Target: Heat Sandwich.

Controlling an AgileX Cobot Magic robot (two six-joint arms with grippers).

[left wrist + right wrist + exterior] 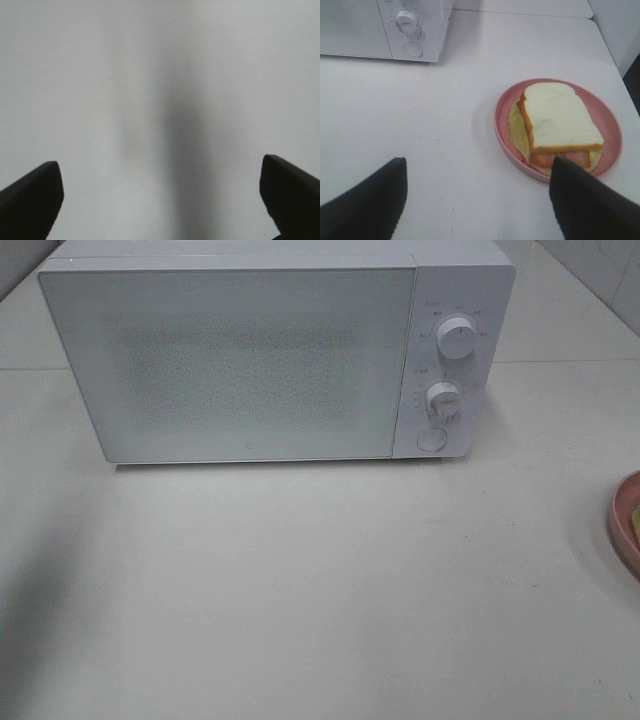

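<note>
jaws of both arms gape empty above the table [300, 580], right near the sandwich [560, 122], seemingly hovering.

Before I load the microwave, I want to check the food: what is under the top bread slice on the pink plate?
Under the thick white top bread slice, a pale yellow-green layer and an orange-pink slice peek out, resting on the round pink plate. Any bottom bread is covered.
</note>
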